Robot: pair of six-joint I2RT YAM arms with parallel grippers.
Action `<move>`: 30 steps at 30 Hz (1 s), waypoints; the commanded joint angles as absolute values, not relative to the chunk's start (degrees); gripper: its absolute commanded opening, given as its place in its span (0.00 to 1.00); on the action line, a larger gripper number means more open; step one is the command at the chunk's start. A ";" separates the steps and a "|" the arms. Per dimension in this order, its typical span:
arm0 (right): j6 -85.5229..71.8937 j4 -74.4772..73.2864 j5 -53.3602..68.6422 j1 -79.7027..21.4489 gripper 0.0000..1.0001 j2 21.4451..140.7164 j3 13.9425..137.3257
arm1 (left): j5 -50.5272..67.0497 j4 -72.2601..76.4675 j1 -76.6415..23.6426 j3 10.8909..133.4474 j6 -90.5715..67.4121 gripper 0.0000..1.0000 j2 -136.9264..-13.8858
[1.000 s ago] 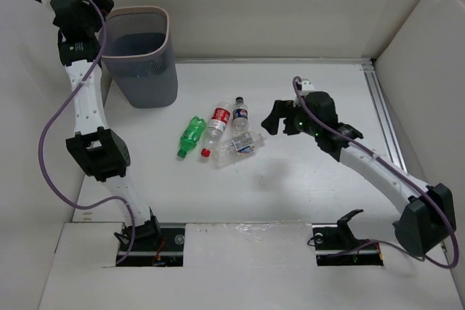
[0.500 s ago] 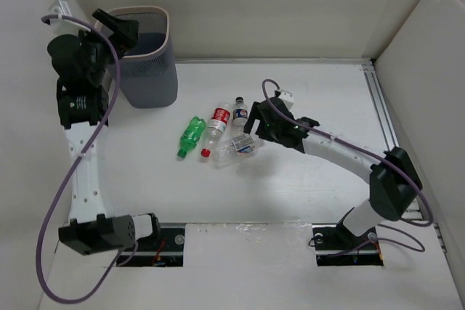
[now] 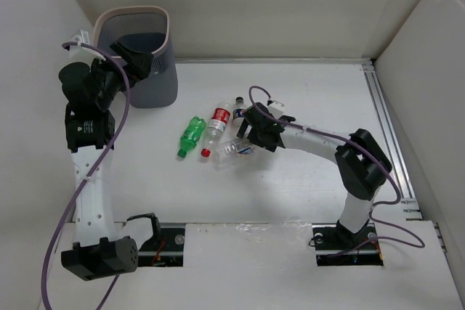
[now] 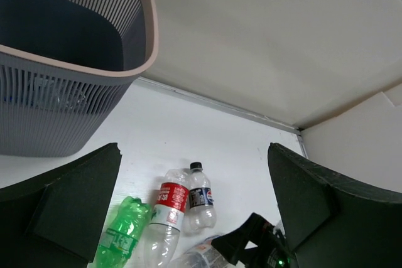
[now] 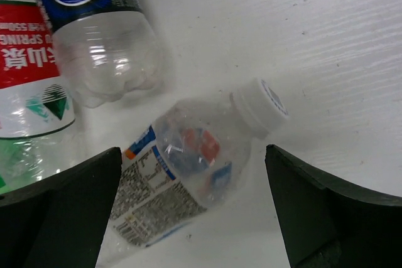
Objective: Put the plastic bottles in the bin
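**A:** Where is everything, left to right?

**B:** The tall grey mesh bin (image 3: 149, 91), pink-rimmed, stands at the far left of the white table (image 3: 312, 92). The left gripper (image 3: 134, 58) hangs just beside its rim, spread wide and holding nothing. Four bottles lie clustered mid-table. They are a green plastic bottle (image 3: 192, 136), a clear bottle with a red label (image 3: 216, 125), a small bottle with a dark blue label (image 3: 240, 112), and a clear white-capped bottle (image 5: 188, 167) lying on its side.

**A:** How will that last one handle?

**B:** It looks empty, so I'd judge it light. The walls are thin and will dent under a squeeze, and it is smooth and round, so it could roll or squirt free. I'd take it across the labelled belly, not the tapered neck.

**A:** And the right gripper (image 3: 251, 133)?

**B:** It is low over that bottle with its jaws wide apart. One finger (image 5: 63, 218) is on either side, and as far as I can tell neither touches it.
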State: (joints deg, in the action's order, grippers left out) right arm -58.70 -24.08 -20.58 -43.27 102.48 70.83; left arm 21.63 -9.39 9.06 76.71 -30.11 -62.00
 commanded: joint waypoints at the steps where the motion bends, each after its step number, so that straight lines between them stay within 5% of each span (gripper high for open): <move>1: -60.47 -25.57 -21.97 -44.03 1.00 105.11 73.82 | 24.52 -6.86 9.14 75.50 -28.92 1.00 -60.12; 9: -63.71 -26.10 -21.97 -44.03 0.97 107.59 71.02 | 25.66 -5.45 9.14 72.51 -28.92 1.00 -59.59; 14: -65.21 -25.49 -23.81 -44.03 0.84 102.49 64.96 | 26.80 -5.45 9.14 71.98 -28.39 1.00 -58.97; 17: -65.74 -24.97 -23.82 -44.03 0.67 100.55 62.23 | 27.33 -5.45 9.14 71.98 -28.39 1.00 -57.92; 20: -65.74 -25.57 -23.82 -44.03 0.12 100.55 61.52 | 28.12 -6.06 9.14 71.46 -28.39 1.00 -56.34; 21: -65.74 -25.58 -24.51 -44.03 0.12 99.85 61.52 | 29.08 -6.06 9.14 71.46 -28.39 1.00 -56.34; 22: -65.74 -26.53 -24.52 -44.03 0.00 99.84 61.52 | 29.70 -6.06 9.14 71.46 -28.39 1.00 -56.34; 30: -58.48 -32.34 -32.16 -43.42 0.00 81.52 60.12 | 27.96 -5.63 -9.38 70.41 -26.72 1.00 -58.18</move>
State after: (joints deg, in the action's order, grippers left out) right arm -63.02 -30.35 -26.63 -43.57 90.26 59.07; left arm 27.42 -8.32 -3.62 71.61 -28.27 -57.23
